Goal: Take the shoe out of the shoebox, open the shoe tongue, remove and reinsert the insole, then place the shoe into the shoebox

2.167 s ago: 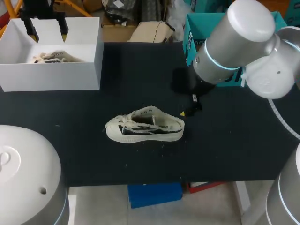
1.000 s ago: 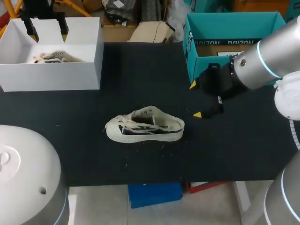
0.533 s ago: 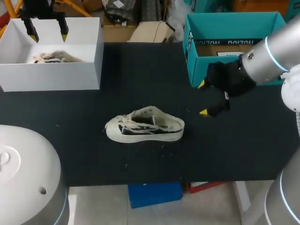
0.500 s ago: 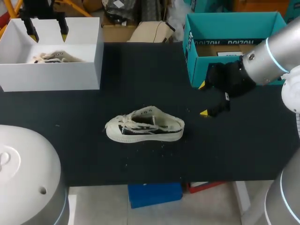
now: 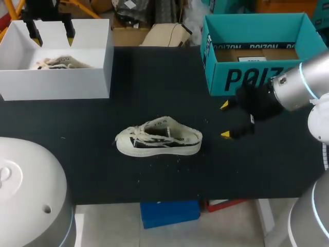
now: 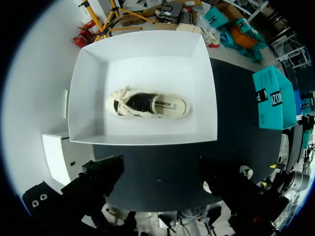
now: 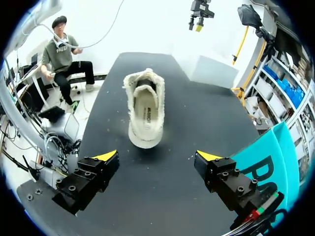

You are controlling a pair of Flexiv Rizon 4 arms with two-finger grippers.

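Overhead, the shoe (image 5: 158, 138) lies on its sole near the middle of the black table (image 5: 154, 82), toe toward the left arm's side. The right gripper (image 5: 225, 120) hangs just beside the heel, apart from it, fingers spread wide with nothing between them; a teal box (image 5: 257, 80) stands close behind it. At the far left corner, the left gripper (image 5: 51, 37) hovers over a white box (image 5: 56, 82), fingers parted and empty, and a second shoe (image 5: 59, 63) lies inside.

From the left wrist, the white box (image 6: 142, 132) sits ahead of the wide-spread gripper (image 6: 162, 182), the second shoe (image 6: 147, 104) flat on its floor.

From the right wrist, the shoe (image 7: 145, 110) lies ahead of the open gripper (image 7: 157, 156), heel nearest, insole showing; the teal box (image 7: 266, 167) is beside one finger.
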